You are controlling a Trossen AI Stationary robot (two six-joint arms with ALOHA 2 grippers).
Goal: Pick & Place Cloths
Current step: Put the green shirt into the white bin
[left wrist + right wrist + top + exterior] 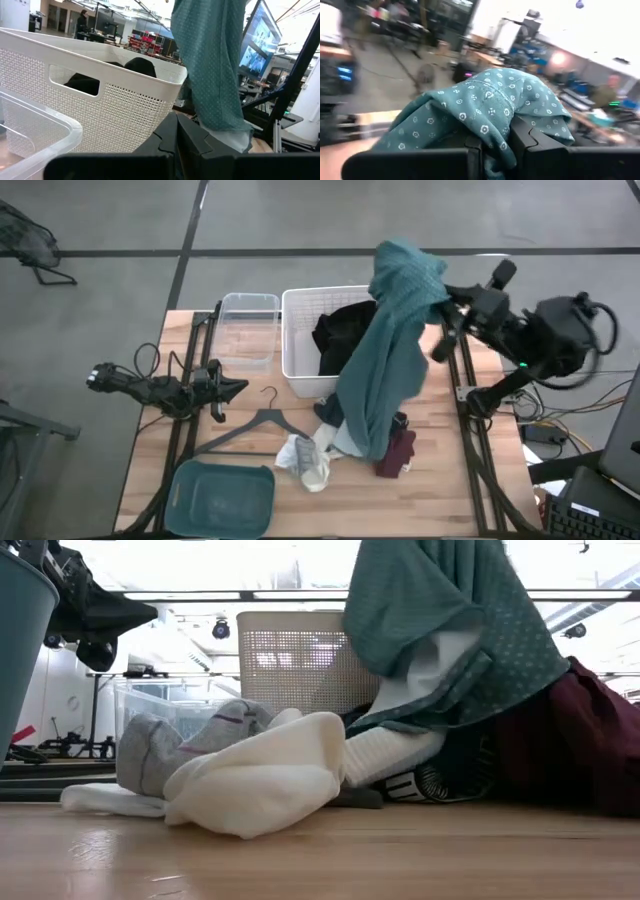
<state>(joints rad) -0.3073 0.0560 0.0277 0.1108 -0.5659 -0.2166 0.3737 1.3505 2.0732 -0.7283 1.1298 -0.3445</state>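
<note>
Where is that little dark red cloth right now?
In the high view the small maroon cloth lies on the table's right half, beneath the hanging teal-green cloth's lower end, right of the white-grey cloths.

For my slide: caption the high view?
Right gripper lifts the teal cloth beside the white basket; left gripper waits.

The teal-green cloth (390, 350) drapes over my right jaws, hiding their tips. It covers part of the black cloth (340, 335) in the white basket (300, 330). The maroon cloth (580, 740) runs off the low view's edge.
</note>
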